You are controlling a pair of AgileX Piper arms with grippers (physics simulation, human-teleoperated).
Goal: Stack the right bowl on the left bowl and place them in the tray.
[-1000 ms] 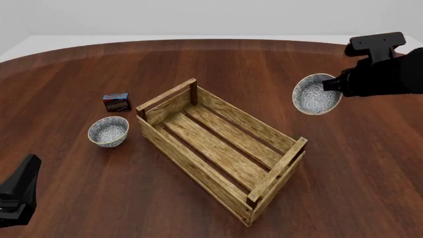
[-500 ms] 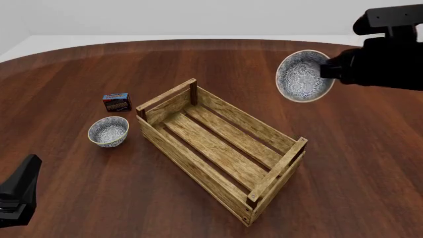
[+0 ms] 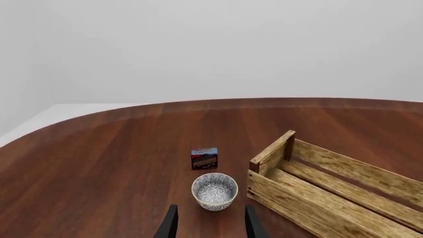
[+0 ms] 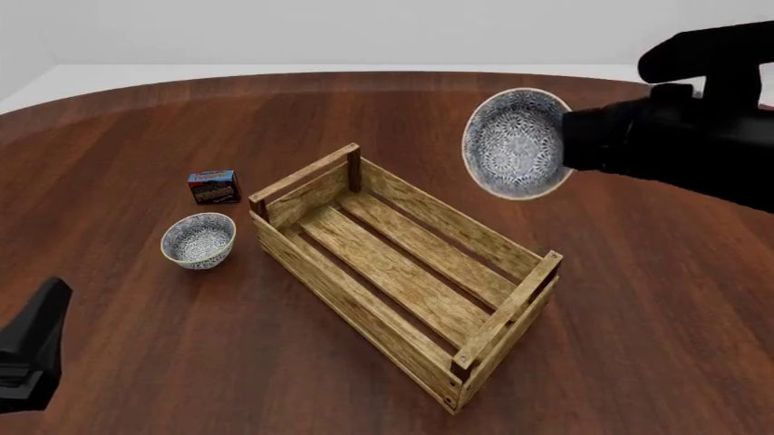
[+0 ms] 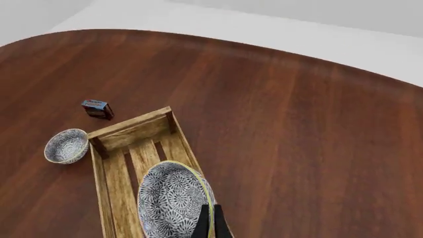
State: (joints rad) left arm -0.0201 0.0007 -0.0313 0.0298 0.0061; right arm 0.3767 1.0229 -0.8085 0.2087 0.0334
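Right gripper (image 5: 207,222) is clamped on the rim of the right bowl (image 4: 516,142), held tilted in the air above the tray (image 4: 528,295); bowl judged rigid, glazed, slippery, breakable; a rim pinch suits it. Left bowl (image 4: 198,240) rests on the table beside the tray; left gripper (image 3: 209,225) is spread, holding nothing.

We see 1 small dark box (image 4: 214,187) standing upright on the brown wooden table (image 4: 145,136), with a blue top and a printed red-and-dark front face. In the left wrist view it (image 3: 204,158) sits well beyond the fingertips.
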